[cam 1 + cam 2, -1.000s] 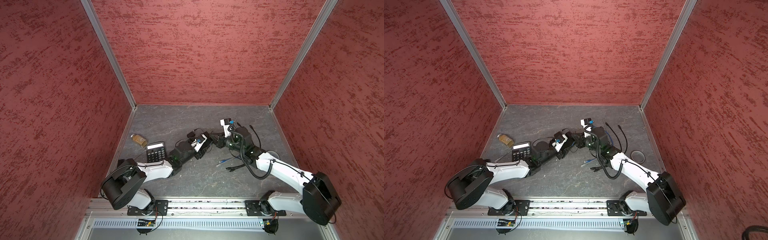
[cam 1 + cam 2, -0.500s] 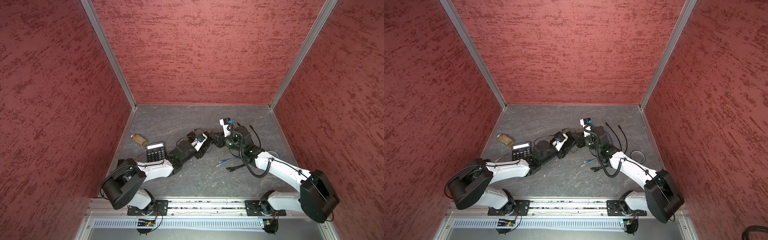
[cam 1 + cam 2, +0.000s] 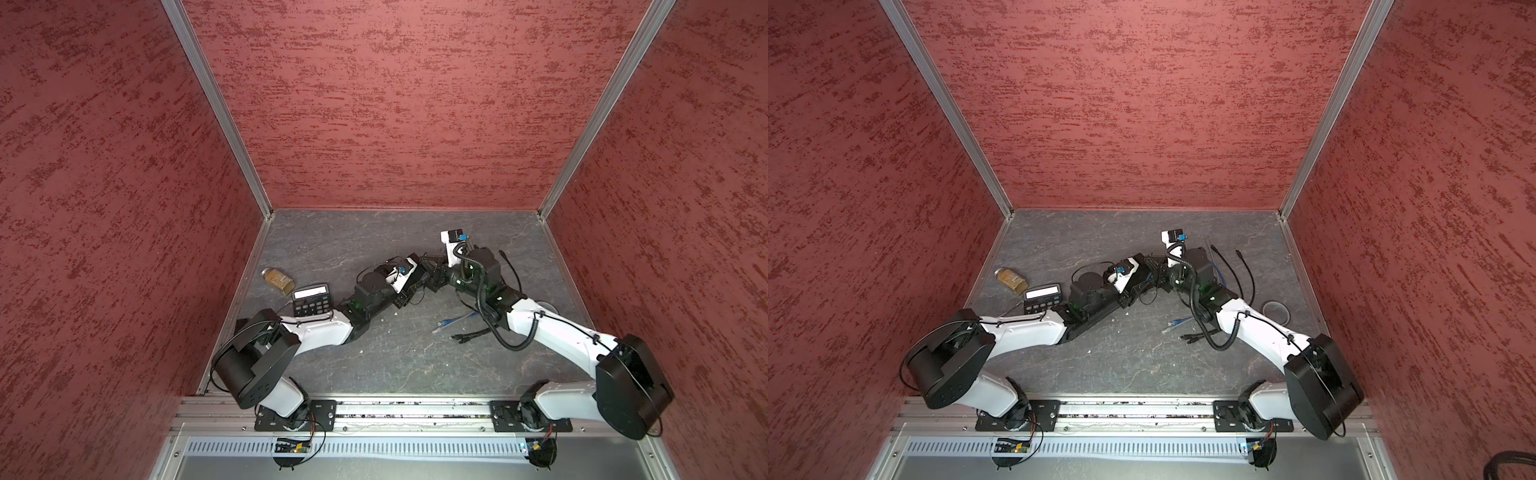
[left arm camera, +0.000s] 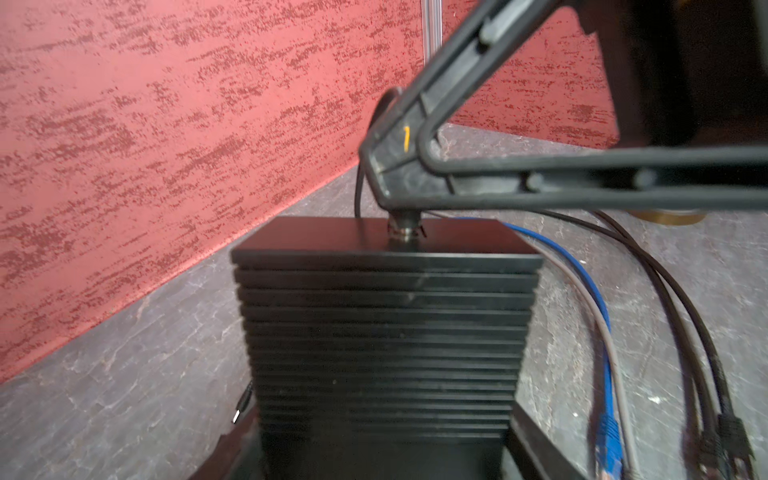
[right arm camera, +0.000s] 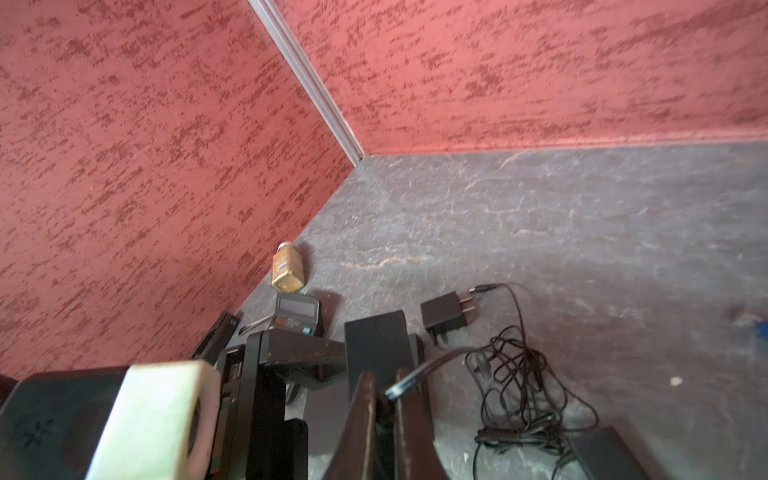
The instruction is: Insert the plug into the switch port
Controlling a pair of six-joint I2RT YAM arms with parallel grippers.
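Observation:
In the left wrist view the switch (image 4: pixel 386 324), a black ribbed box, stands on end between the fingers of my left gripper (image 4: pixel 382 419), which is shut on its sides. My right gripper (image 4: pixel 399 195) comes in from above and is shut on the plug (image 4: pixel 405 226). The plug's metal barrel meets the switch's top face; the port itself is hidden under it. In the right wrist view the right gripper (image 5: pixel 384 380) pinches the plug (image 5: pixel 399 386) just over the switch (image 5: pixel 376 345). In both top views the left gripper (image 3: pixel 417 278) and the right gripper (image 3: pixel 432 276) meet mid-table.
A blue network cable (image 3: pixel 455 322) and black cables (image 4: pixel 685 332) lie to the right of the switch. A wall adapter (image 5: pixel 444 316) with a tangled cord (image 5: pixel 519 374) lies nearby. A calculator (image 3: pixel 311 299) and an amber bottle (image 3: pixel 277 279) sit by the left wall, a tape roll (image 3: pixel 1276 311) at right.
The right arm has shifted very slightly to the left. Both grips look the same as before.

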